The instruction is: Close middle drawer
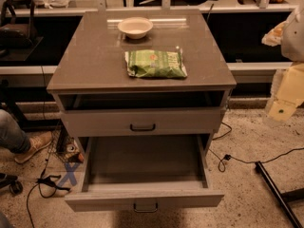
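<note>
The grey wood-grain cabinet (95, 65) stands in the middle of the camera view. Its middle drawer (142, 198) is pulled far out toward me, and its deep grey inner box is empty. A small dark bar handle (146, 206) sits centred on its front. The uppermost drawer (142, 122) above it is out only a little, with a dark gap under the cabinet top. The lowest drawer is hidden beneath the open one. My gripper (281, 109) hangs at the right edge, higher than the cabinet top, well to the right of the cabinet and apart from it.
A white bowl (135, 27) and a green snack bag (156, 63) lie on the cabinet top. A person's leg and shoe (28, 146) are at the left. Cables (228, 158) and a black stand leg (278, 194) lie on the floor at the right, and blue tape (70, 172) at the left.
</note>
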{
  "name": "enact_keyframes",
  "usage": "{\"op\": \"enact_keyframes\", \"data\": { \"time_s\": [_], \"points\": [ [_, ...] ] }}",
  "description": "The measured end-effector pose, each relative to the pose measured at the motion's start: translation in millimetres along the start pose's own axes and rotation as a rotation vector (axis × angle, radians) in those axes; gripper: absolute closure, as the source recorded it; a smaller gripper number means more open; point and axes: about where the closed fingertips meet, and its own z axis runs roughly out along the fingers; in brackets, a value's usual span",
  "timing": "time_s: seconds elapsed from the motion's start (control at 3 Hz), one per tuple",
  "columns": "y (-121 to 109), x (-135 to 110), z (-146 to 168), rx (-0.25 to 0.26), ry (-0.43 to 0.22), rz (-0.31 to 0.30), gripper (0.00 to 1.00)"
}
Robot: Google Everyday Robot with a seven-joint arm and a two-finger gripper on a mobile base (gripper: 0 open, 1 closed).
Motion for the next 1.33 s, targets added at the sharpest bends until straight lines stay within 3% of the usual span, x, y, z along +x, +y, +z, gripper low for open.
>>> {"op": "enact_keyframes", "data": {
  "time_s": [0.67, 1.0, 1.33],
  "points": [
    [4, 6, 14, -0.027, -0.004, 0.022, 0.0],
    [19, 37, 69, -0.123, -0.032, 0.131, 0.0],
    [56, 81, 160, -0.259, -0.069, 0.323, 0.0]
  ]
}}
